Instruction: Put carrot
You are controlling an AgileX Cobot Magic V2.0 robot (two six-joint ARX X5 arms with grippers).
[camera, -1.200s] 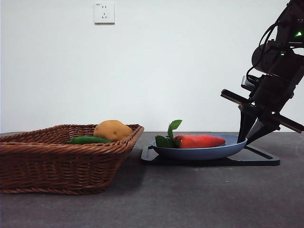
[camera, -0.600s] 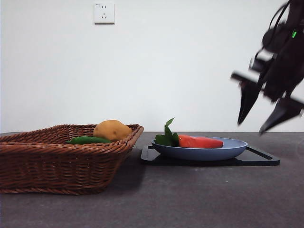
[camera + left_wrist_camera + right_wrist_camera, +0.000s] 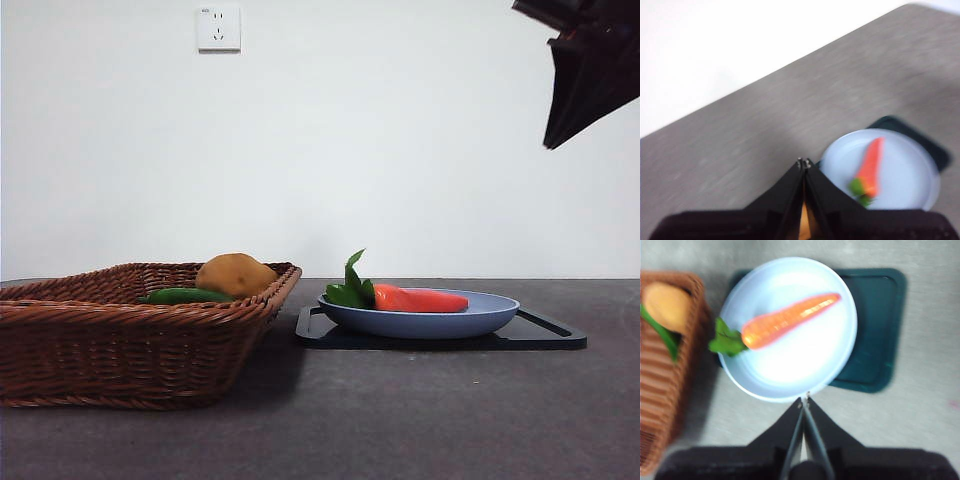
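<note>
Your carrot point(image 3: 420, 298) lies on the plate point(image 3: 480, 320), lower right of centre. It looks light, stiff and slippery; grip mid-body. Both the left gripper point(image 3: 804, 162) and the right gripper point(image 3: 804, 399) have their jaws closed, empty.

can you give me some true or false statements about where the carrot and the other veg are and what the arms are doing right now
1. The smooth orange-red tapered toy carrot lies in the pale blue round plate. True.
2. The blue plate sits directly on the grey table. False: it rests on a dark flat rectangular tray.
3. The rounded yellow-brown potato is in the brown woven wicker basket. True.
4. The right end effector is gripping the carrot. False: its jaws are shut on nothing, above the plate's edge.
5. The carrot's green leaves point away from the basket. False: the leafy end faces the basket.
6. The left end effector is shut and empty. True.
</note>
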